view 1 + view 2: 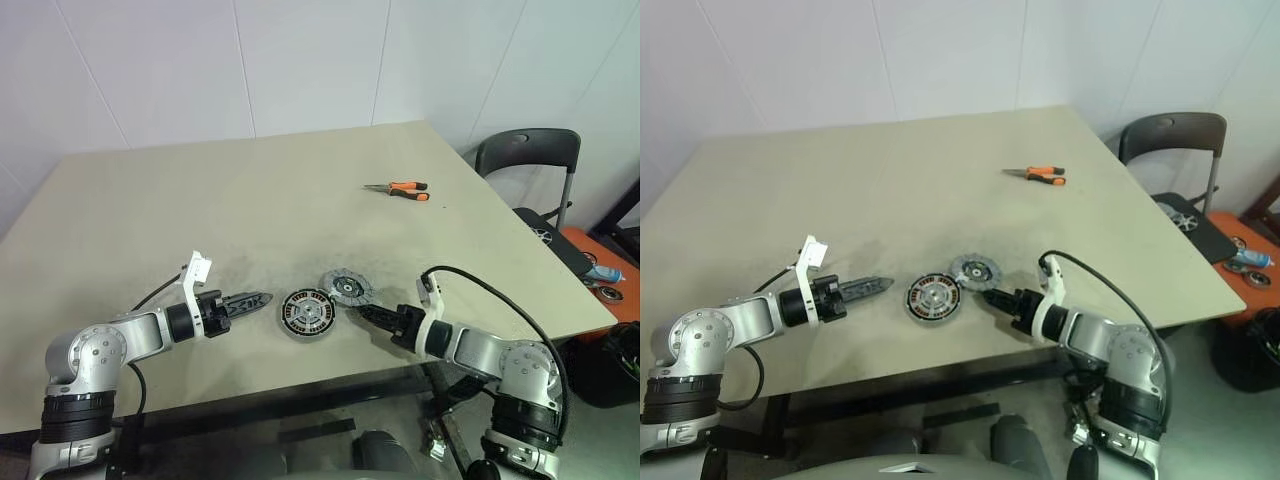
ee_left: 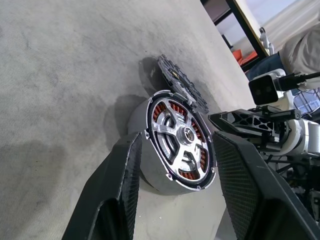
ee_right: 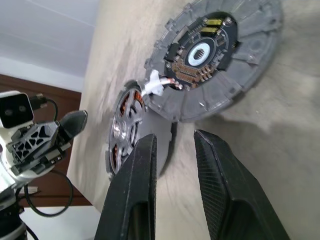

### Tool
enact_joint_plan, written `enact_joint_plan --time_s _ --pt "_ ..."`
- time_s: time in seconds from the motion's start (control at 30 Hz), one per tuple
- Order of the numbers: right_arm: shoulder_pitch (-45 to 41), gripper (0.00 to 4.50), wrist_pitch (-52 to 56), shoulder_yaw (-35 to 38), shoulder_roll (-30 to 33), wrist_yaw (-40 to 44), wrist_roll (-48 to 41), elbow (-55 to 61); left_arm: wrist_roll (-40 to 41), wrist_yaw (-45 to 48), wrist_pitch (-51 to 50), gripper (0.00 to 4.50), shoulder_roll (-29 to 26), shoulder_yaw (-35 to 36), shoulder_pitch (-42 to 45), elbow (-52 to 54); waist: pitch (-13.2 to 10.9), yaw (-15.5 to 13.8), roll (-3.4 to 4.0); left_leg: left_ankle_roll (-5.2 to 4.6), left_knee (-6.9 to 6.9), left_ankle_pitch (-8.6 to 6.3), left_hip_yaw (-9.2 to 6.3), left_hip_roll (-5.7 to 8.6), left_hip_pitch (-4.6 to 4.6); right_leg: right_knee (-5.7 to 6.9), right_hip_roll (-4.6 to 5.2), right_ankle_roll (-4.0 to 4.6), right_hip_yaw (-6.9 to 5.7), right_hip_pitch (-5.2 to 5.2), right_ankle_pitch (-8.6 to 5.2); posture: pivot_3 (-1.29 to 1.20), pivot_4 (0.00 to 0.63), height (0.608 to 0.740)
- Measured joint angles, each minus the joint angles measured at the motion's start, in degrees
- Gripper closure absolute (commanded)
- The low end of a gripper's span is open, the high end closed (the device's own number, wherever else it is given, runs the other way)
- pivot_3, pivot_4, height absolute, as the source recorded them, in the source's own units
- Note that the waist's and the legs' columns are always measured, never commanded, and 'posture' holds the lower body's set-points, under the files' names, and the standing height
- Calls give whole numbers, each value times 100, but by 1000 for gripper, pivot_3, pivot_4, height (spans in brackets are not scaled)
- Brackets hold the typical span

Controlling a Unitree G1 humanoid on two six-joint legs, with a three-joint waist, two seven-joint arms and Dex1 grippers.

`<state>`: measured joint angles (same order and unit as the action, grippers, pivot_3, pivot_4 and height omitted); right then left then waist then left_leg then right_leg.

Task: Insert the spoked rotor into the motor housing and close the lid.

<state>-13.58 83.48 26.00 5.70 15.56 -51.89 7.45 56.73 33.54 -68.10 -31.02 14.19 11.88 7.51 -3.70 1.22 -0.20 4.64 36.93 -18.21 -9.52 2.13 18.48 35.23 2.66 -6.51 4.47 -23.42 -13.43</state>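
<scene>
The motor housing point(image 1: 307, 313) lies near the table's front edge. The shiny spoked rotor point(image 2: 182, 137) sits inside it, and copper windings show between the spokes. The dull grey toothed lid point(image 1: 346, 288) lies just behind and to the right of the housing, at or against its rim. My left gripper point(image 1: 262, 298) points at the housing from the left, just short of it. Its fingers point(image 2: 120, 185) stand open and hold nothing. My right gripper point(image 1: 358, 308) reaches in from the right, low over the table in front of the lid. A narrow empty gap separates its fingers point(image 3: 137, 190).
Orange-handled pliers point(image 1: 400, 190) lie far back on the right of the table point(image 1: 200, 200). A dark chair point(image 1: 530, 150) stands past the table's right edge. The front edge runs close below the parts.
</scene>
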Motion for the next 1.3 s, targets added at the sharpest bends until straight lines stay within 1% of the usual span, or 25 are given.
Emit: enact_joint_plan --time_s 0.2,0.47,0.67,0.83,0.9,1.0,1.07,1.1,1.13,1.2,1.23,1.3 --pt "-93 3274 -396 -163 -73 -76 104 -196 -87 21 44 2110 0 -1 16 -67 0 26 0 1 2 0 0 0 -5 1 0 1 0 5 -1 0 0 740" --pt "-116 3274 -921 -411 -78 -46 144 -410 -179 82 144 2110 -1 -15 17 -111 2 147 -2 1 3 1 0 0 -11 1 0 2 0 12 -1 0 0 740" --pt "-69 3274 -1396 -570 -83 -81 232 -466 -228 100 143 2110 -1 -16 24 -117 4 141 -6 2 11 1 -1 0 -15 1 0 2 0 22 -1 0 0 740" --pt "-17 3274 -1959 -769 -117 -84 383 -669 -247 105 143 2110 2 -33 85 -143 35 143 -33 3 12 2 -2 0 -25 1 0 3 0 32 -1 0 0 740" --pt "12 3274 -2160 -859 -136 -87 471 -731 -248 109 143 2110 6 -44 141 -161 57 144 -61 4 14 2 -3 0 -31 -1 0 3 -1 40 -1 0 0 740" --pt "33 3766 -2438 -973 -182 -98 569 -790 -255 112 143 2110 12 -50 144 -184 64 149 -73 5 17 1 -2 0 -58 -15 1 4 0 74 -2 0 0 740" --pt "15 4279 -2603 -1024 -228 -94 573 -844 -258 114 143 2110 25 -57 146 -185 66 163 -76 8 14 -2 -2 -5 -96 -28 2 4 -3 92 -3 0 0 740" --pt "-5 4470 -2702 -1030 -241 -88 572 -902 -258 120 144 2110 26 -60 151 -185 67 181 -74 24 14 -11 -3 -6 -101 -32 3 5 -6 97 -4 0 0 740" --pt "-34 4488 -2781 -1034 -242 -88 572 -955 -259 123 144 2110 26 -60 151 -186 68 202 -67 28 14 -14 -6 -7 -97 -46 6 5 -14 98 -4 0 0 740" --pt "-162 4488 -2933 -1049 -244 -89 584 -1144 -289 129 146 2110 26 -68 151 -195 74 265 -27 29 0 -15 -26 -22 -79 -120 6 6 -55 108 -4 0 0 740" --pt "-233 4488 -2955 -1063 -258 -90 591 -1232 -307 133 156 2110 26 -80 158 -202 76 287 -24 29 1 -15 -22 -21 -43 -125 16 5 -59 119 -4 0 0 740" --pt "-255 4488 -2969 -1064 -283 -87 583 -1261 -333 139 162 2110 27 -145 172 -239 80 295 -29 28 5 -15 -21 -16 -35 -124 20 5 -60 109 -4 0 0 740"
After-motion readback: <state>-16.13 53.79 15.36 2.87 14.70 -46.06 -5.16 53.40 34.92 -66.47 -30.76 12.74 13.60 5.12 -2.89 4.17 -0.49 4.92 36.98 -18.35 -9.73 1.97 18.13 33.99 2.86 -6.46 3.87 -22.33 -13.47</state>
